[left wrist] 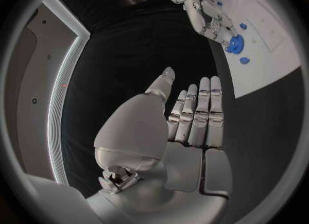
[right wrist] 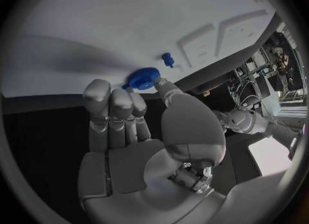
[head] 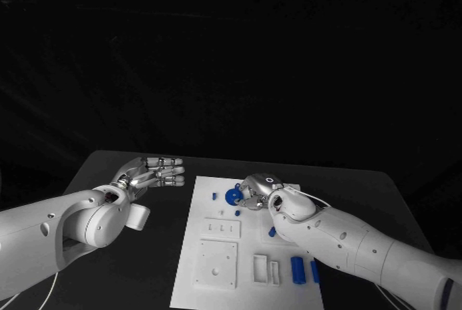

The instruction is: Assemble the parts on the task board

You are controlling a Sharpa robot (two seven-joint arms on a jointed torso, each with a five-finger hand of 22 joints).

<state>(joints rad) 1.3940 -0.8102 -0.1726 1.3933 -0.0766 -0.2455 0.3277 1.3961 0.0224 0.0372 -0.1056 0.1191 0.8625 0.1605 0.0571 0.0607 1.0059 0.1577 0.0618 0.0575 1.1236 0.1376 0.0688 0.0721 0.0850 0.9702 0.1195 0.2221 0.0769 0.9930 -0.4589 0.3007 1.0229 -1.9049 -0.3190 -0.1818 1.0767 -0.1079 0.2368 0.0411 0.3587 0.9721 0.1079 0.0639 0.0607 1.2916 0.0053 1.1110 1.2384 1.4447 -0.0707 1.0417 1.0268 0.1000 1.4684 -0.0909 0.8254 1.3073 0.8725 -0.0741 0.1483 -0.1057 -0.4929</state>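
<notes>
A white task board [head: 217,283] lies lengthwise on a black table [head: 135,166], its long axis running from the robot's body toward the far edge. Near the board's far end, the right hand [head: 260,191] pinches a round blue toothed gear [head: 234,197] between its thumb and fingertips; in the right wrist view the gear [right wrist: 141,78] sits at the fingertips, over the white surface, and whether it touches the board cannot be told. A small blue peg [right wrist: 167,58] stands on the board just beside the gear. Nearer the robot, two blue cylinders [head: 298,270] lie side by side near the board's right edge, their long axes parallel to the board's length. Shallow rectangular recesses [head: 217,263] are moulded into the board's near half. The left hand [head: 154,172] hovers over the bare table to the left of the board, holding nothing, its fingers straight and close together.
</notes>
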